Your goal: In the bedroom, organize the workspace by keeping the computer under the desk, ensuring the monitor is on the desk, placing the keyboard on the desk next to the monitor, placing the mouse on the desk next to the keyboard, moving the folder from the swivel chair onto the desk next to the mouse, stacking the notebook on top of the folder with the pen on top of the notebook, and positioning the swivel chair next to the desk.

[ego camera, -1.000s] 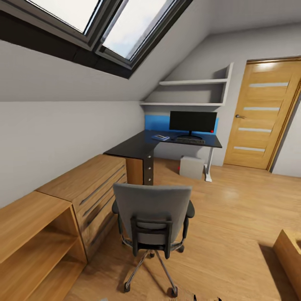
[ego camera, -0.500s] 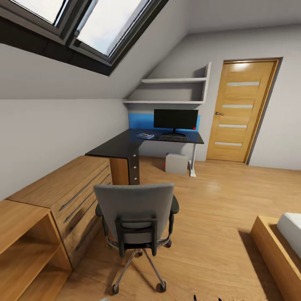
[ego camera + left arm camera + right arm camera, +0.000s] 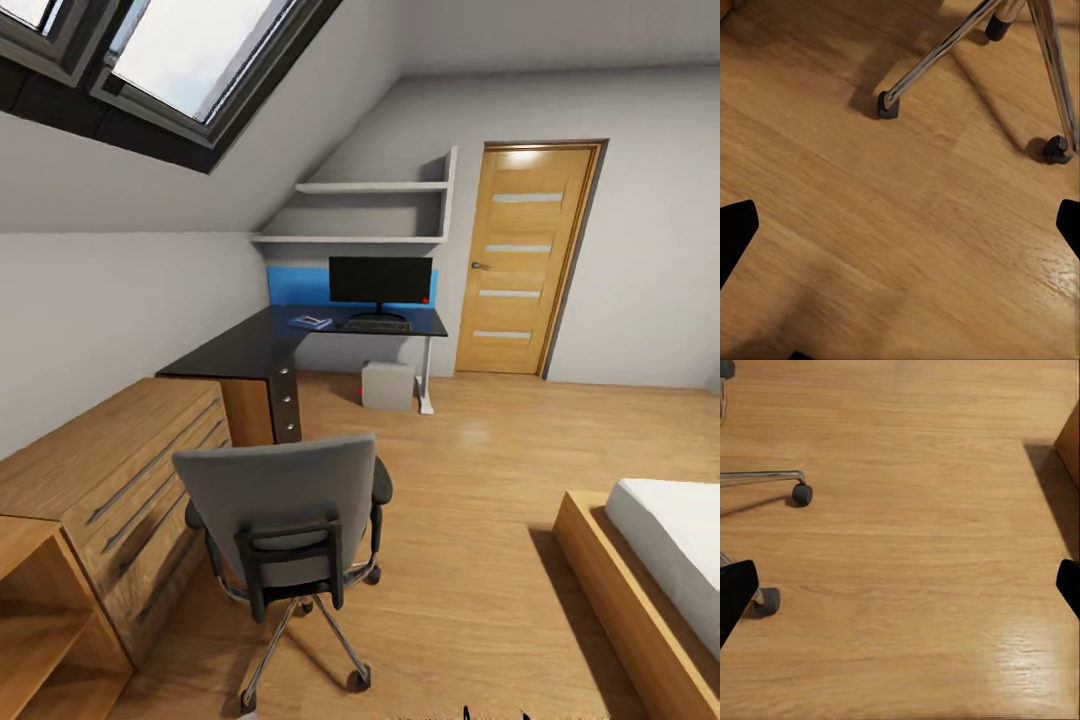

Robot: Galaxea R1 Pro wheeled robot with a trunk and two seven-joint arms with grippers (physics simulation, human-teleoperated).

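A light-wood drawer chest (image 3: 120, 490) runs along the left wall, with an open wooden shelf unit (image 3: 35, 610) beside it at the near end. Two white wall shelves (image 3: 365, 212) hang in the far corner above a blue wall panel (image 3: 296, 285). To their right stands a closed wooden door (image 3: 525, 258). A wood-framed bed (image 3: 640, 590) with a white mattress sits at the near right.

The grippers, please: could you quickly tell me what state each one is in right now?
Left gripper: open, holding nothing, over the wood floor.
Right gripper: open, holding nothing.
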